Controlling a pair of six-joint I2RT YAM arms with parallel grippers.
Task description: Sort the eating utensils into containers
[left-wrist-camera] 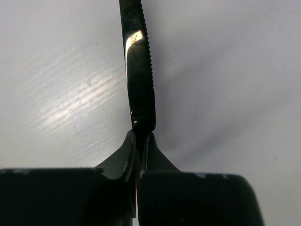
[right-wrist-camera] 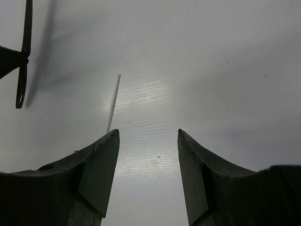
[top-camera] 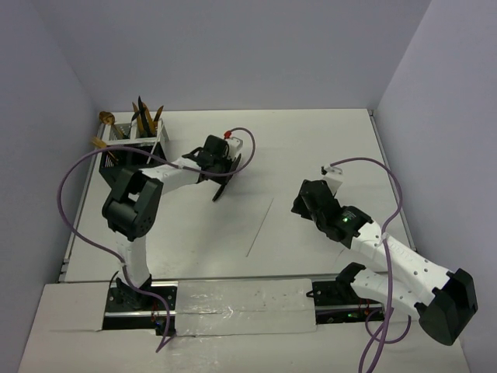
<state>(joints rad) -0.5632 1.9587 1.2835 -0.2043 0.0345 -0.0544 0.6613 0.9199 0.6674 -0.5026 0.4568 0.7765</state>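
While hovering left of centre over the table (top-camera: 326, 140), clamps left gripper (left-wrist-camera: 140, 136) fully closed on a knife (left-wrist-camera: 140, 80), serrated blade sticking out beyond the fingertips. Holds knife slightly tilted, lower end close to the table; cannot tell whether touching. Just right of the caddy (top-camera: 147, 142), itself at far left. Several utensils (top-camera: 147, 113) upright in caddy's compartments, two gold heads poking out on its left side. Right of centre, right gripper (right-wrist-camera: 148, 174) raised over the table, jaws wide apart, nothing between them. Between the arms, white stick (top-camera: 260, 225) flat on the table, touching neither gripper.
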